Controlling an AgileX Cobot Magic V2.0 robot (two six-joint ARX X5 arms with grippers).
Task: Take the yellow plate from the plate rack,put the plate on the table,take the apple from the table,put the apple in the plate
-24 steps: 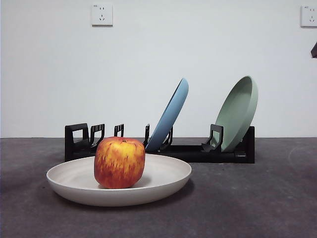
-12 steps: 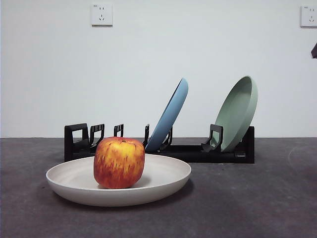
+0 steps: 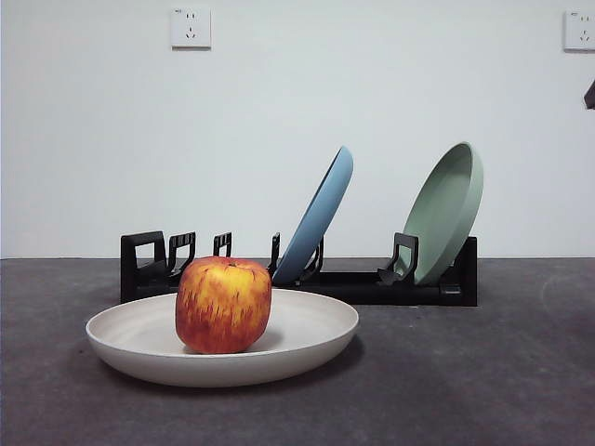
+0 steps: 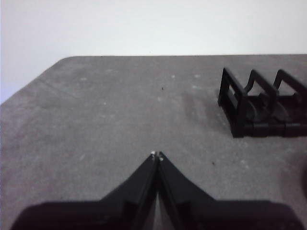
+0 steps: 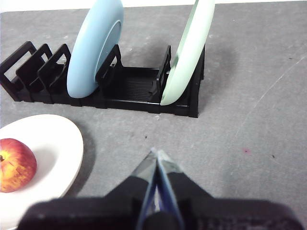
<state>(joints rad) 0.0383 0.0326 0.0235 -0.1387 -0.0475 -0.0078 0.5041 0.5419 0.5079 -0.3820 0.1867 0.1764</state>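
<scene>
The cream yellow plate [image 3: 307, 330] lies flat on the dark grey table [image 3: 483, 372] in front of the black plate rack [image 3: 353, 283]. The red-and-yellow apple [image 3: 224, 304] sits upright in the plate, at about its middle. The right wrist view shows plate [image 5: 53, 143], apple [image 5: 16, 164] and rack [image 5: 129, 86]. My right gripper [image 5: 156, 154] is shut and empty, above bare table in front of the rack. My left gripper [image 4: 157, 155] is shut and empty over bare table beside the rack's end [image 4: 240, 108]. Only a black tip [image 3: 589, 94] of an arm shows in the front view.
A light blue plate [image 3: 321, 216] and a pale green plate [image 3: 448, 210] lean in the rack's slots; both show in the right wrist view, blue [image 5: 93, 48] and green [image 5: 189, 50]. A white wall with two sockets stands behind the table.
</scene>
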